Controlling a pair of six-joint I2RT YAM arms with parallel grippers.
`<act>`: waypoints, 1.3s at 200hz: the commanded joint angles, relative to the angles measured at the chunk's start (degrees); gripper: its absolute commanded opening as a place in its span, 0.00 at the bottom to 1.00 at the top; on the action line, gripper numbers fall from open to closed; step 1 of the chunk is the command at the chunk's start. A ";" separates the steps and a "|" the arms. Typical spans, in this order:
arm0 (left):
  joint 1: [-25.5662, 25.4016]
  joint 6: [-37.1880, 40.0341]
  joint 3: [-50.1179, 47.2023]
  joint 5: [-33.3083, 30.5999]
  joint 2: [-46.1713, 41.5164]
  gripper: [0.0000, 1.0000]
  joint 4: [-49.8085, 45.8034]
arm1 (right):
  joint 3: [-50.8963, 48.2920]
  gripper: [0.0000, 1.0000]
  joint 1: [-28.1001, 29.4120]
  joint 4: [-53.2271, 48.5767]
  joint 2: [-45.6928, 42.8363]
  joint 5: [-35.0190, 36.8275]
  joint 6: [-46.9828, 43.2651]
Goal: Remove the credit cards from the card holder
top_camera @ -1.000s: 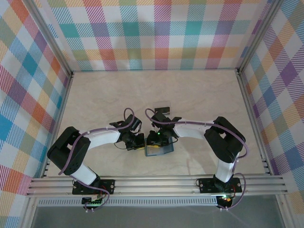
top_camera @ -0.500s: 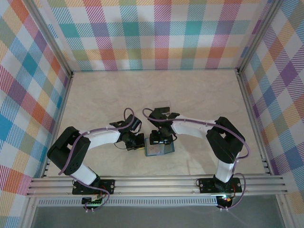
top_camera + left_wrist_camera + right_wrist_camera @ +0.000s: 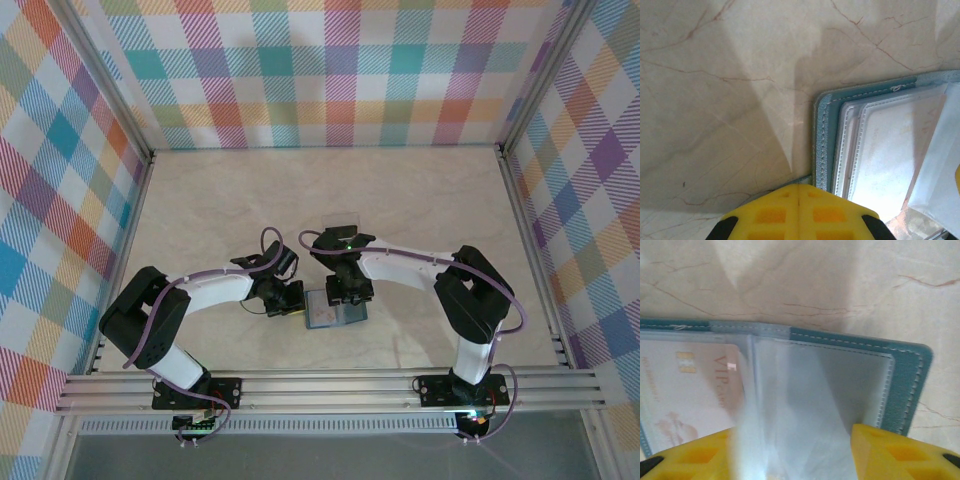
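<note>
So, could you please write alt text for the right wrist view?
An open teal card holder lies on a marbled table, a pale card marked VIP tucked in its left side. The right gripper has its yellow fingers apart, a clear sleeve between them.

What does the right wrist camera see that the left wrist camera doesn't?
Right wrist: a pale credit card with a gold chip and VIP lettering, inside a clear sleeve, and the right fingers spread apart. Left wrist: the left fingers pressed shut at the edge of the teal card holder. Both: that card holder, clear sleeves, the marble table.
</note>
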 commanded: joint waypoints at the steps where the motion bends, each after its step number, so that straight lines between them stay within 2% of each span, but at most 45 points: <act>1: 0.03 1.36 0.63 -1.81 -0.61 0.06 -5.30 | 0.28 0.54 0.35 -3.70 0.32 3.19 -1.01; 80: -0.06 2.10 2.85 -2.21 0.29 0.06 -6.48 | -1.42 0.54 -0.09 -7.42 -0.12 8.62 -0.97; 132: -0.38 2.37 4.91 -1.05 -1.35 0.05 -7.40 | -1.06 0.53 -0.09 -4.68 -3.74 3.91 -1.49; 182: -1.54 0.76 5.71 0.00 -2.33 0.05 -5.95 | -0.74 0.48 -0.09 -1.23 -7.25 -1.00 -1.39; 202: -1.81 0.79 5.67 0.80 -1.94 0.05 -5.41 | -0.58 0.43 -0.09 -0.01 -8.48 -2.25 -1.32; 221: -1.99 0.30 5.26 1.52 -1.58 0.05 -4.42 | -2.46 0.37 -0.33 5.39 -9.76 -7.47 -1.09; 240: -2.23 -0.20 4.96 2.14 -1.23 0.05 -3.55 | -4.74 0.27 -1.15 11.12 -9.16 -14.38 0.32; 260: -2.56 -0.45 5.07 2.64 -0.61 0.04 -2.84 | -5.53 0.16 -1.50 13.99 -7.16 -18.31 0.87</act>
